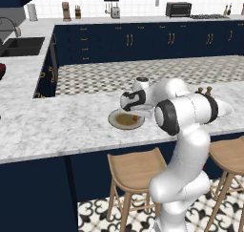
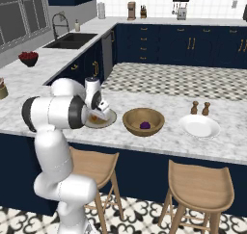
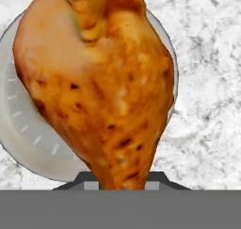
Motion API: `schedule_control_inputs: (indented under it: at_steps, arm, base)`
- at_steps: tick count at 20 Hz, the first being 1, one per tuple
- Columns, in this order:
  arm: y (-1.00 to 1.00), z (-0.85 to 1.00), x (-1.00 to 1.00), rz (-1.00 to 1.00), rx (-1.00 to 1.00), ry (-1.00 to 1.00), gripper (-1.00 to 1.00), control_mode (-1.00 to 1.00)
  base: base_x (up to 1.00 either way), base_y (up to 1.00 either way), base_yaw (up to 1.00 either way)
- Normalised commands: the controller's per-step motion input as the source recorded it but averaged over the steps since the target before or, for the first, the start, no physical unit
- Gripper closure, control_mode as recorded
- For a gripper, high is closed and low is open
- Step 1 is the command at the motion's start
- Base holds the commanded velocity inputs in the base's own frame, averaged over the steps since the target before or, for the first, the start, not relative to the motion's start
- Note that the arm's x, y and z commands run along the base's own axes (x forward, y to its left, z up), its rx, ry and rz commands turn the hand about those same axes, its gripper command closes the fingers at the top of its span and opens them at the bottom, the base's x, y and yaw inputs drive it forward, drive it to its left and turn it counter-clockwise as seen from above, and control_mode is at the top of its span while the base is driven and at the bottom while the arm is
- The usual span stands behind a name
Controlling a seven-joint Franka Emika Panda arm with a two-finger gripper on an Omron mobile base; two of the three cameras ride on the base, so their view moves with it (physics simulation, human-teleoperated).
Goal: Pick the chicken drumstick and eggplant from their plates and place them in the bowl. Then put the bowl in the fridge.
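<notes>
The orange-brown chicken drumstick (image 3: 108,91) looms close in the hand view, held by its tapered end, with my gripper (image 2: 96,114) shut on it. It hangs over the grey plate (image 3: 28,138) with the brownish centre (image 1: 125,120); whether it still touches the plate I cannot tell. My gripper (image 1: 139,113) points down at that plate's right side. To the right stands the wooden bowl (image 2: 143,117) with the dark purple eggplant (image 2: 144,125) inside. Further right lies the white plate (image 2: 199,126), bare. The fridge is out of view.
Two small brown shakers (image 2: 200,108) stand behind the white plate. Wooden stools (image 2: 201,187) sit under the counter's front edge. A sink (image 2: 72,39) and a dark bowl of red fruit (image 2: 29,58) are on the far left counter.
</notes>
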Motion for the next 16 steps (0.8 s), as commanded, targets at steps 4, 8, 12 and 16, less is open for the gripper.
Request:
schedule_control_inputs:
  at_steps: [4,8,12,16]
  arm:
    - [-0.49,1.00,-0.67,-0.04,0.01,-0.04,1.00,-1.00]
    - [-0.56,0.93,-0.40,-0.07,-0.03,-0.04,1.00,-1.00]
    - [-0.58,0.76,-0.29,-0.14,-0.09,-0.12,1.00,-1.00]
    - [-0.83,0.09,0.00,-0.22,-0.09,0.02,1.00,-1.00]
  base:
    - [0.00,0.00,0.00]
    - [0.00,0.00,0.00]
    - [0.00,0.00,0.00]
    - [0.00,0.00,0.00]
